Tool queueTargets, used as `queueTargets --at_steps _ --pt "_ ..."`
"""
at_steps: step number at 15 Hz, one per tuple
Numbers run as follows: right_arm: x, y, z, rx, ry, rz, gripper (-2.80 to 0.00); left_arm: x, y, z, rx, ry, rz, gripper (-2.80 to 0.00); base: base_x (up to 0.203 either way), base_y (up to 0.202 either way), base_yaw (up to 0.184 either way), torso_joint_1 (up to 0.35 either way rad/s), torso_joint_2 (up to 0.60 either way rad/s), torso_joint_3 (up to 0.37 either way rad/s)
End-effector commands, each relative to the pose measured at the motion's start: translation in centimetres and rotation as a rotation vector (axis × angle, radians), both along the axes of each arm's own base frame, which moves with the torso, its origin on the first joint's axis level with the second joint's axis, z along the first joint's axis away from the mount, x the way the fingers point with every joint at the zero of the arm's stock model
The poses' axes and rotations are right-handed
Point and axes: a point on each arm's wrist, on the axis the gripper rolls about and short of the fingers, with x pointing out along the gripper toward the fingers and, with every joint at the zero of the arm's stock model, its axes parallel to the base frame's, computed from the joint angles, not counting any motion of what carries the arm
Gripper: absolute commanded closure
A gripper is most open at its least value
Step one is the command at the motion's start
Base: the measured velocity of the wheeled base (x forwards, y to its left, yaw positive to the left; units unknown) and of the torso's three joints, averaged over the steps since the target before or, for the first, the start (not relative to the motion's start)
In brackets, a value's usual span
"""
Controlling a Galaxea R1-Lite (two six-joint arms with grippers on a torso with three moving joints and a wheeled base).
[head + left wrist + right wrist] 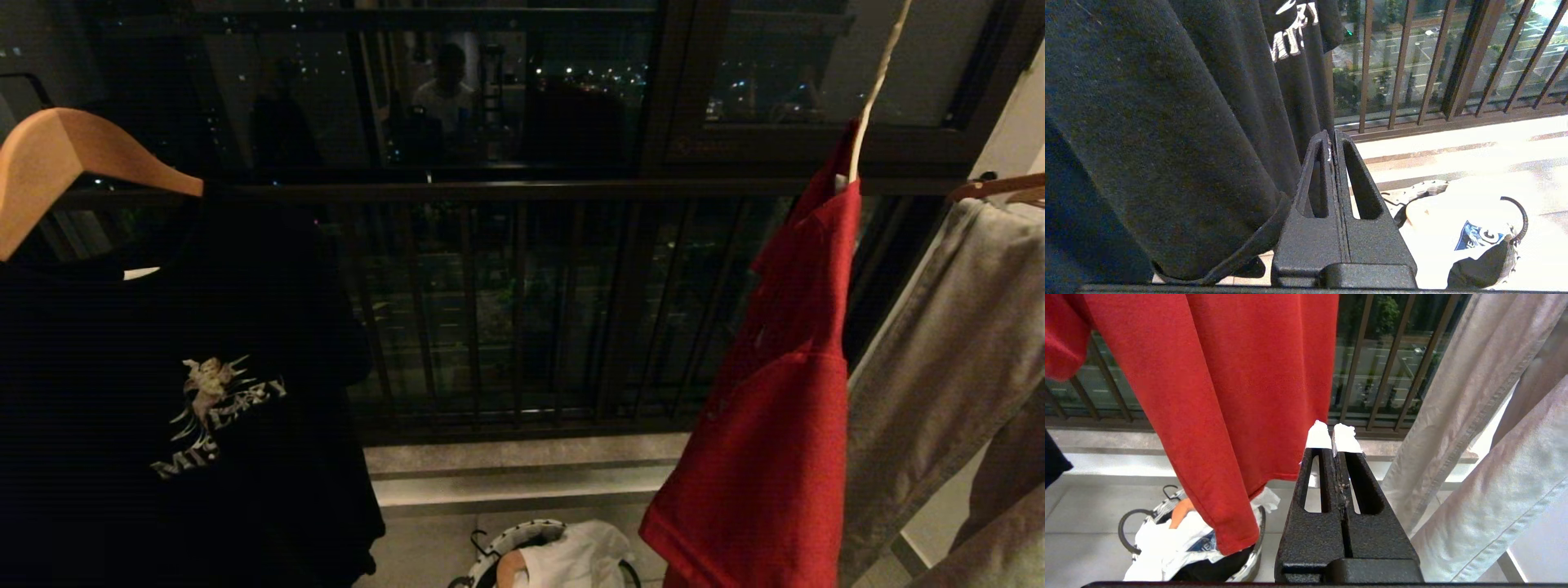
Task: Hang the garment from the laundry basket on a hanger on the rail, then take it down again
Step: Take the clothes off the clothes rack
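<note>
The red garment (pixel 775 392) hangs at the right on the thin white wire hanger (pixel 873 90), whose neck runs up out of view; the rail is out of view. In the right wrist view the garment (pixel 1229 396) drapes just left of my right gripper (pixel 1333 430), which is shut and empty. The laundry basket (pixel 510 539) stands on the floor below, with white cloth (pixel 580 559) in it. My left gripper (pixel 1332 141) is shut and empty beside the black T-shirt's hem, with the basket (pixel 1429 188) lower right of it. Neither arm shows in the head view.
A black printed T-shirt (pixel 163 367) hangs at the left on a tan wooden hanger (pixel 65 155). Pale grey clothes (pixel 947 359) hang at the far right. A dark balcony railing (pixel 506 310) and a stone ledge run behind.
</note>
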Motion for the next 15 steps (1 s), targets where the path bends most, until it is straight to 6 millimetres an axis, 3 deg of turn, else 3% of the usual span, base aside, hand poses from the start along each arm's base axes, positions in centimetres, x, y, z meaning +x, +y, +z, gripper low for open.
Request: queueTargets --at_steps 1,15 --pt "-0.01 0.00 0.00 -0.001 0.000 0.000 0.00 0.02 0.00 -0.04 0.001 0.003 0.000 0.00 0.000 0.000 0.000 0.000 0.00 0.000" --pt "-0.01 0.00 0.00 -0.007 0.000 0.000 0.00 0.02 0.00 -0.04 0.001 0.003 0.000 0.00 0.000 0.000 0.000 0.000 0.00 0.000"
